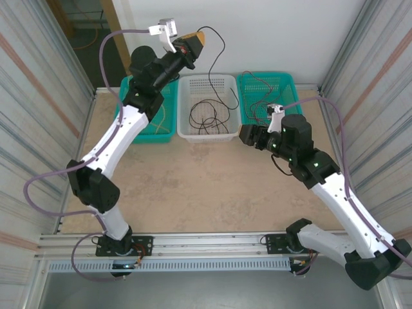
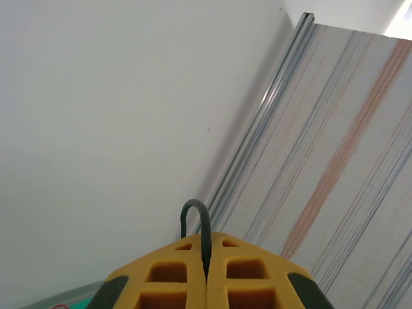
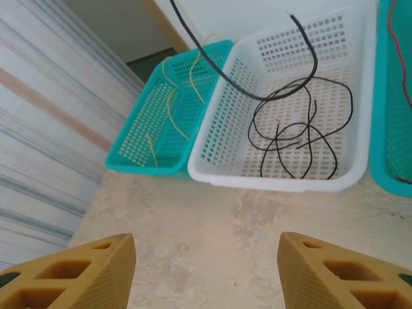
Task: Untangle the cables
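A thin black cable is pinched at one end between the shut yellow fingers of the left hand, which is raised high near the back wall. From there the cable arcs down and trails into the white perforated plastic basket in the middle of the far row. The height seems intended to let the strand hang free and slide out of the loose coil of black cables lying on that basket's floor. Whether its lower end is fully clear of the coil is hard to tell from here.

The colours look sorted by container. Yellow cables lie in the teal perforated basket on the left, and thin red cables lie in the teal perforated basket on the right.

The right hand hovers well above the beige stone-patterned tabletop, just in front of the white basket. Its fingers are spread apart and hold nothing. It looks ready to steady or take the hanging strand.

The next move probably calls for guiding the lifted cable down so it settles without looping back over the others.
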Robot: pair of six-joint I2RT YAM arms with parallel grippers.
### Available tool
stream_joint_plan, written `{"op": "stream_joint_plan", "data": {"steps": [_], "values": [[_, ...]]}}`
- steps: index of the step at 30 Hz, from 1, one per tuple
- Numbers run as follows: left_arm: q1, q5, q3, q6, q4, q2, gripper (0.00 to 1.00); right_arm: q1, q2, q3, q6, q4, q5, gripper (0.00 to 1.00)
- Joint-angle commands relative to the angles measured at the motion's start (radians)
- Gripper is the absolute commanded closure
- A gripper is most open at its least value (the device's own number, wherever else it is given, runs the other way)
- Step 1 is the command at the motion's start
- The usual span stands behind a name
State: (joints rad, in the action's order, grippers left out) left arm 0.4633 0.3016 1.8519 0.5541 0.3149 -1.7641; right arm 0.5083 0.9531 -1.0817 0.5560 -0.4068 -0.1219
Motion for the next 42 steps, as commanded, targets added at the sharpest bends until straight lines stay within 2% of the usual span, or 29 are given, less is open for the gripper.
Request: {"op": "stream_joint_plan", "data": {"steps": [1,5,14,30,37,38,40,41,42], "values": [[-0.004,0.009,0.049,-0.014,-0.016,-0.033,1.00,-0.010,-0.038,0.020,-0.036,-0.031,0.037,0.40],[-0.016,0.081,0.071,-0.023,-0.038,-0.086,1.00,-0.026,-0.043,0.016,-0.035,-0.048,0.027,0.40],[-0.046,0.127,0.061,0.017,-0.054,-0.140,1.00,-0.034,-0.066,0.024,-0.034,-0.064,0.037,0.39],[-0.066,0.151,0.202,-0.051,-0.327,-0.281,1.00,-0.035,-0.049,0.025,-0.025,-0.063,0.027,0.39],[-0.097,0.197,0.350,-0.024,-0.440,-0.436,1.00,-0.034,-0.042,0.019,-0.031,-0.066,0.028,0.39],[-0.102,0.220,0.395,-0.019,-0.474,-0.468,0.95,-0.035,-0.043,0.017,-0.033,-0.068,0.027,0.39],[-0.111,0.244,0.480,-0.008,-0.542,-0.521,0.70,-0.035,-0.044,0.017,-0.034,-0.073,0.029,0.39],[-0.113,0.244,0.509,-0.003,-0.574,-0.539,0.60,-0.036,-0.043,0.017,-0.034,-0.075,0.029,0.39],[-0.115,0.242,0.516,-0.001,-0.583,-0.547,0.55,-0.037,-0.046,0.016,-0.036,-0.076,0.030,0.39]]}}
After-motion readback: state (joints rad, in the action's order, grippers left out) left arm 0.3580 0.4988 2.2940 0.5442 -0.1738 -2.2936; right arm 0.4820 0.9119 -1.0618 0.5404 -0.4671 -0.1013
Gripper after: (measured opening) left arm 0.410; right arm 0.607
